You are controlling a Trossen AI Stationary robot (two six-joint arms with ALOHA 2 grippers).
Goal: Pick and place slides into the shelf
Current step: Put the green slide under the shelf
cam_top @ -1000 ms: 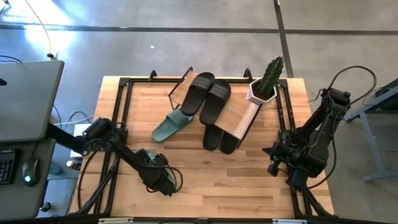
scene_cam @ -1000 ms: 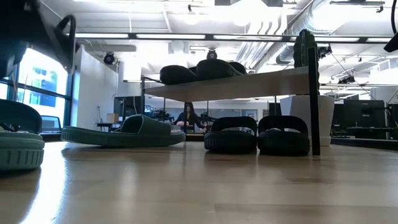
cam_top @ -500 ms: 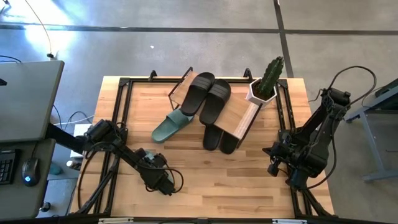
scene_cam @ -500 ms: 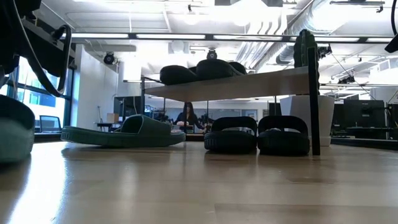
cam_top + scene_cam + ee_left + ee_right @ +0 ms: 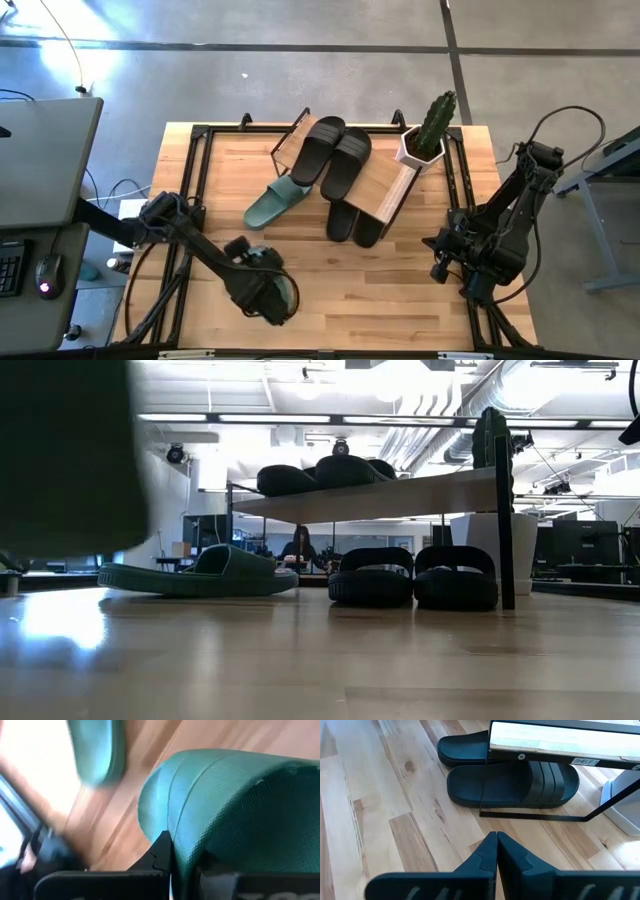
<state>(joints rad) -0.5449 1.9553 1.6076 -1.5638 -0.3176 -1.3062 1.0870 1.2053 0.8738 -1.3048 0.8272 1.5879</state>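
Near the desk's front-left, the left claw (image 5: 268, 297) is clamped on a green slide (image 5: 240, 810). Step: pick. Next, carry it to the shelf (image 5: 385, 190).

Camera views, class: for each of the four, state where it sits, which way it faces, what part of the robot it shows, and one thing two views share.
High view: above the table, looking straight down; shows both arms, the shelf, the left gripper clamping a green slide.
Low view: at tabletop height, looking level across; a dark blur blocks the picture's left.
Left wrist view: on the left arm, facing the held green slide; own fingers show.
Right wrist view: on the right arm, facing the black slides under the shelf; right gripper shut.
Shared: high and low views both show the other green slide.
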